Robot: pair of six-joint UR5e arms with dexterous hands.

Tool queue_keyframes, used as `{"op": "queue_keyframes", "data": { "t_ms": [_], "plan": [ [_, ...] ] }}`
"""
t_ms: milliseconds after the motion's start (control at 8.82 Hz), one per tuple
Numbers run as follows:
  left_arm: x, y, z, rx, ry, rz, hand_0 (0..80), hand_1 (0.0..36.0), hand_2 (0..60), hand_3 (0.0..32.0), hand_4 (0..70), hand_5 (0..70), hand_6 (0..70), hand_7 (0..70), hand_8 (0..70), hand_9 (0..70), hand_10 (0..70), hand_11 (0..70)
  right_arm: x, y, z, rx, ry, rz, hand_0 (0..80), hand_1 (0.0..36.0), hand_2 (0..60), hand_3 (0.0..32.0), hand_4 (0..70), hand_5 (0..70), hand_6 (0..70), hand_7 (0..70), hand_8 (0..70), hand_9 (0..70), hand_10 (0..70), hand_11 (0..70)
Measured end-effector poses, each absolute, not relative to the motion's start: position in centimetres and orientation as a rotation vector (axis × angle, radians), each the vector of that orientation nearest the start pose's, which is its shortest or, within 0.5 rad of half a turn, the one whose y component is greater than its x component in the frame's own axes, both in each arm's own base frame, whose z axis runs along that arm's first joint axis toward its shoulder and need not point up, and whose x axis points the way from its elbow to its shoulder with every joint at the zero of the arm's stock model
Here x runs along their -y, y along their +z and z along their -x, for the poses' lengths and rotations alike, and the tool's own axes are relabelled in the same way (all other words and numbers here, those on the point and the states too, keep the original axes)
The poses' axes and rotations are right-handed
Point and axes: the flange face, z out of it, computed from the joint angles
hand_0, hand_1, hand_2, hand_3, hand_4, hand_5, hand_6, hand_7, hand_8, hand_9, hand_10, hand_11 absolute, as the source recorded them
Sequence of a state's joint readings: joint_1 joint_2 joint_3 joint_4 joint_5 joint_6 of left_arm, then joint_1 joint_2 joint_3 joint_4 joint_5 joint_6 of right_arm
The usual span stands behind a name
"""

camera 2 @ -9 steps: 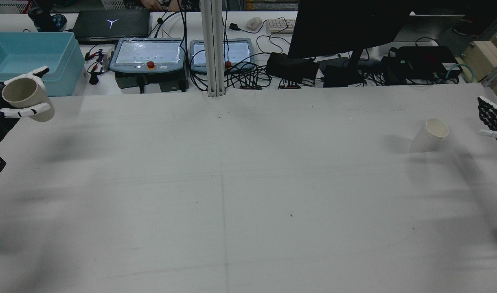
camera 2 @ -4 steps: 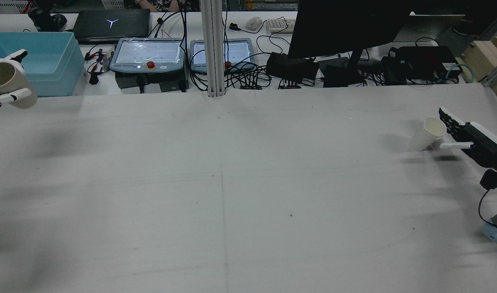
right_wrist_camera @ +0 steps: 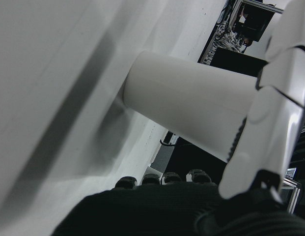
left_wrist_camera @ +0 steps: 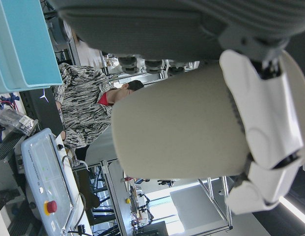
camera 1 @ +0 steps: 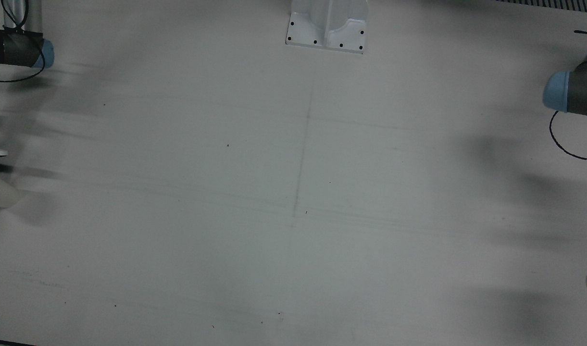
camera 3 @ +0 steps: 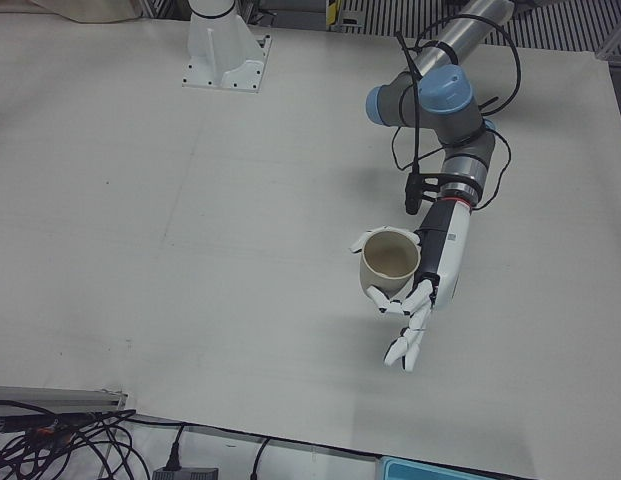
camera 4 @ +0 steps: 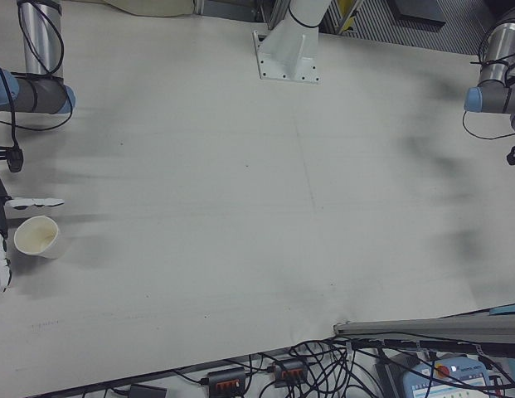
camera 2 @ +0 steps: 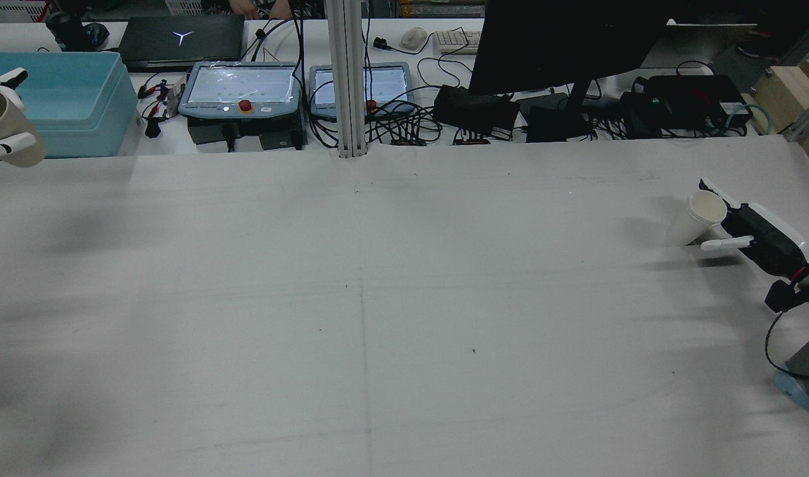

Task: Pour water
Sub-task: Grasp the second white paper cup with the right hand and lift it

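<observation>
The left hand (camera 3: pixel 422 282) holds the beige cup (camera 3: pixel 390 262) aloft, fingers wrapped round it. At three o'clock across the tabletop (camera 2: pixel 391 298), the right hand (camera 2: pixel 749 228) flanks the upright white cup (camera 2: pixel 699 218), seemingly not yet clamped.

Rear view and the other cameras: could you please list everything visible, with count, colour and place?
beige cup: one, beige, held in the left hand above the table
paper cup: one, white, standing on the table at the right edge of the rear view
table: one, covered in white cloth
bin: one, light blue, behind the table's far left corner
teach pendants: two, grey-blue, behind the table
laptop: one, black, closed, on the back desk
monitor: one, black, on the back desk
person: one, in a patterned top, in the background
left hand: white and black, closed on the beige cup
right hand: white and black, fingers either side of the paper cup, grip unclear
</observation>
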State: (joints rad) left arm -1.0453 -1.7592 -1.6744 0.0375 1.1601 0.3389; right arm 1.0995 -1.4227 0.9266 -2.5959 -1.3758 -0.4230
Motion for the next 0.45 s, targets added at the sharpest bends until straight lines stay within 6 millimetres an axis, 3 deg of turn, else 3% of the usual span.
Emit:
{"op": "queue_keyframes", "data": {
  "t_ms": [227,340,453],
  "plan": [
    [57.9,54.3,-13.0,-2.308,-1.804,-0.163,44.8,36.0,60.0,0.0,32.8,61.3,8.6,11.5,3.3,5.4,3.4,6.9,53.2,85.5,10.9,-2.702,-2.386,0.183,51.7,19.3,6.8,0.0,1.7,5.4,0.3,2.8,0.0,0.0,0.0,0.0],
    [57.9,54.6,-12.9,-2.306,-1.806,-0.166,45.1,36.0,60.0,0.0,32.6,61.0,8.6,11.5,3.4,5.4,3.4,6.9,53.4,85.2,11.3,-2.709,-2.378,0.180,52.5,20.5,9.6,0.0,2.3,14.3,3.0,8.6,2.0,5.2,1.9,5.0],
    [57.8,54.8,-12.9,-2.305,-1.806,-0.166,45.1,36.0,60.0,0.0,32.5,60.7,8.6,11.5,3.4,5.4,3.3,6.8,53.6,85.0,11.6,-2.713,-2.374,0.178,55.0,22.3,15.7,0.0,4.6,47.5,12.6,26.9,17.5,28.1,14.8,23.7]
  ]
}}
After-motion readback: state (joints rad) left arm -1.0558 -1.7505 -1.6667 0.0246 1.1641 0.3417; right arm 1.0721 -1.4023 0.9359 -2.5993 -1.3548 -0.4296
